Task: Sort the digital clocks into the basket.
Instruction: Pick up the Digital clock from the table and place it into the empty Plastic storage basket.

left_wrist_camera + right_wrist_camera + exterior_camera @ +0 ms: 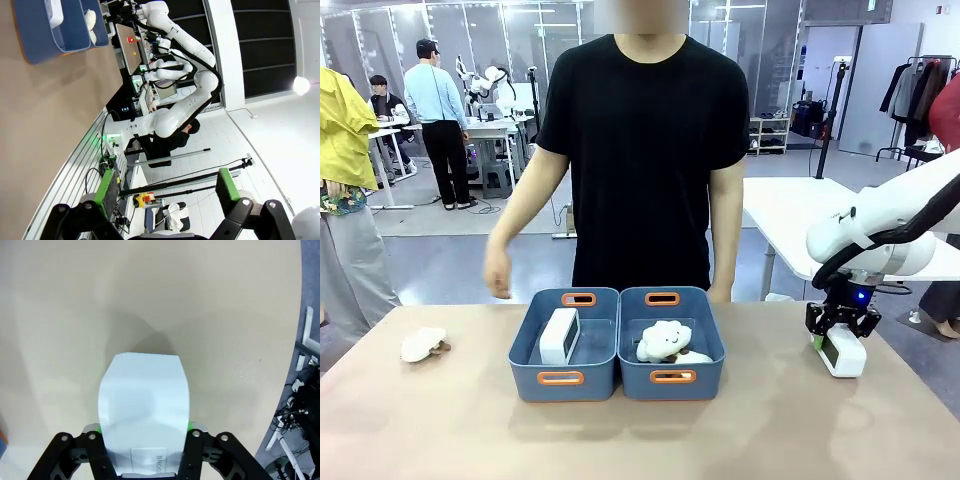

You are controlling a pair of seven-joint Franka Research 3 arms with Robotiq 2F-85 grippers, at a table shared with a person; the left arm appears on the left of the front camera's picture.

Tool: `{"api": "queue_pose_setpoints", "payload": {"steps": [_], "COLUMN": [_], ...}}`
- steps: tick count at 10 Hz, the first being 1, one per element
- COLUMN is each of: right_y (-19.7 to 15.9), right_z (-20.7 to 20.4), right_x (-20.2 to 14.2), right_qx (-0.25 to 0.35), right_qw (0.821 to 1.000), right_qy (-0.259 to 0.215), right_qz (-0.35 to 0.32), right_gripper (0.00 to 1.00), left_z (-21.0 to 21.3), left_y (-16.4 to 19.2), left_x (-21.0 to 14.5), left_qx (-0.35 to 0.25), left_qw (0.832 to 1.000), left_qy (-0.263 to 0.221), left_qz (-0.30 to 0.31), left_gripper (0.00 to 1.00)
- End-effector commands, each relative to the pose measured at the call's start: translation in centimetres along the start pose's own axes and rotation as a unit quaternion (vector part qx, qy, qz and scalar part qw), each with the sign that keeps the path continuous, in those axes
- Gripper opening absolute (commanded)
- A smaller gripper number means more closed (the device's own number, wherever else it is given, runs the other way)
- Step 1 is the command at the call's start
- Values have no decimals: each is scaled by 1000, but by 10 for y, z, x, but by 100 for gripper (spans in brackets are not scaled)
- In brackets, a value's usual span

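Right gripper (pixel 841 335) pinching white rounded plastic digital clock (pixel 844 356) upright on tan table (pixel 740 430), near right edge. Left gripper (pixel 167 186) hanging, fingers spread wide, gripping nothing. Second white clock (pixel 558 336) standing inside left blue rectangular plastic basket (pixel 524 345).

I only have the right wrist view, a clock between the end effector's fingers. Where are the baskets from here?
Observer: The left basket and right basket sit side by side, to the robot's left of your clock.
Operator: Which one takes clocks?
Observer: The left basket holds the other clock, standing on edge; the right one holds a cloud toy.
Operator: Is the person in the way?
Observer: A hand hangs behind and left of the left basket, not over it.
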State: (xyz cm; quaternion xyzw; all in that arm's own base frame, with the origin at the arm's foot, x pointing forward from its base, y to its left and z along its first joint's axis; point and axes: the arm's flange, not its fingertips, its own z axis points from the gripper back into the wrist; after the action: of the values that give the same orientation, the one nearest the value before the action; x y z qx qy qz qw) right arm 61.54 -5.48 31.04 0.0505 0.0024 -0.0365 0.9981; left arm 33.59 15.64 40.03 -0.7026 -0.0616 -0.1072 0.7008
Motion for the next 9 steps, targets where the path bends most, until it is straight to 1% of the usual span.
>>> {"api": "queue_pose_setpoints", "payload": {"steps": [1, 3, 4, 6, 7, 8, 9], "right_y": [5, 7, 6, 3, 6, 21, 59], "right_z": [3, 12, 24, 65, 80, 91, 100], "right_x": [-2, -7, -12, -39, -54, -63, -68], "right_qx": [-8, 6, 14, 87, 138, 164, 168], "right_qw": [1000, 1000, 1000, 995, 985, 974, 960], "right_qy": [11, 15, 4, -8, -5, 3, 14], "right_qz": [-22, -19, -13, 48, 100, 154, 226], "right_gripper": [34, 14, 6, 6, 6, 6, 6], "left_z": [2, 2, 2, 2, 2, 2, 2], "left_y": [-2, -2, -2, -2, -2, -2, -2], "left_x": [5, 5, 5, 5, 5, 5, 5], "left_qx": [10, 10, 10, 10, 10, 10, 10], "left_qw": [1000, 1000, 1000, 1000, 1000, 1000, 1000], "left_qy": [1, 1, 1, 1, 1, 1, 1], "left_qz": [7, 7, 7, 7, 7, 7, 7], "left_gripper": [100, 100, 100, 100, 100, 100, 100]}}
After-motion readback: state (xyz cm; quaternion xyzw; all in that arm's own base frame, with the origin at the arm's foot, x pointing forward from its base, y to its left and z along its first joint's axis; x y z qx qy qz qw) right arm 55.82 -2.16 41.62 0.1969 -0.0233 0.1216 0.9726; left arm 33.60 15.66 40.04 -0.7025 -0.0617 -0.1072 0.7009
